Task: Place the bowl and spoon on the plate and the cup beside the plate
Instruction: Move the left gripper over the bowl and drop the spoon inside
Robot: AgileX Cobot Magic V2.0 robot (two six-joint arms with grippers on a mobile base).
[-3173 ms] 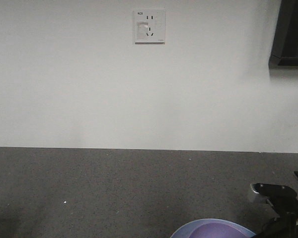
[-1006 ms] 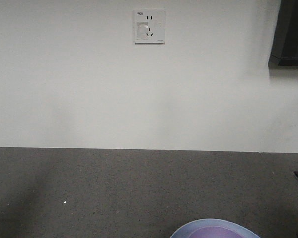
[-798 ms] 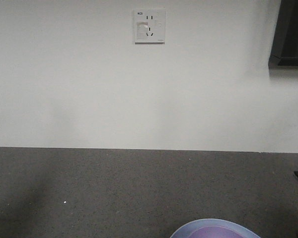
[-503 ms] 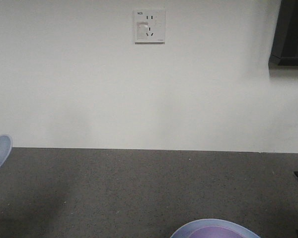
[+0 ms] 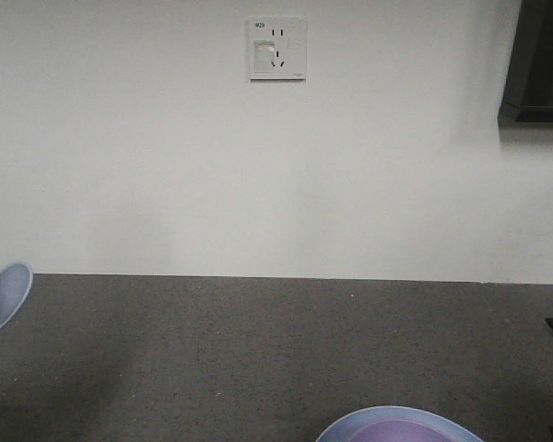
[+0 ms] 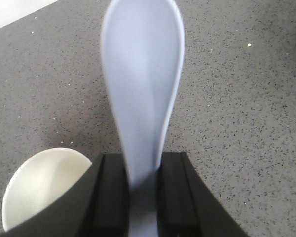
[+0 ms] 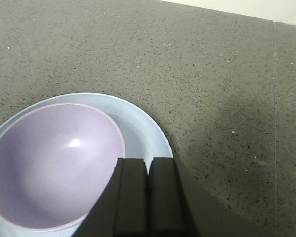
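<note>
My left gripper (image 6: 141,168) is shut on the handle of the pale blue spoon (image 6: 143,79), whose scoop points away above the dark counter. The spoon's scoop (image 5: 2,299) also shows at the left edge of the front view. The cream-white cup (image 6: 39,185) stands on the counter just left of the left fingers. The lavender bowl (image 7: 54,163) sits inside the light blue plate (image 7: 145,131). My right gripper (image 7: 148,162) is shut with nothing in it, hovering over the plate's right rim. The bowl (image 5: 401,431) and plate (image 5: 350,425) peek in at the bottom of the front view.
A dark speckled counter (image 5: 258,350) runs to a white wall with a power socket (image 5: 277,49). A dark object (image 5: 539,60) hangs at the upper right. A counter seam (image 7: 275,98) runs along the right side in the right wrist view.
The spoon's scoop has come into the front view at the left edge and sunk a little. The right arm, seen at the lower right 3.2 s ago, has almost left that view.
</note>
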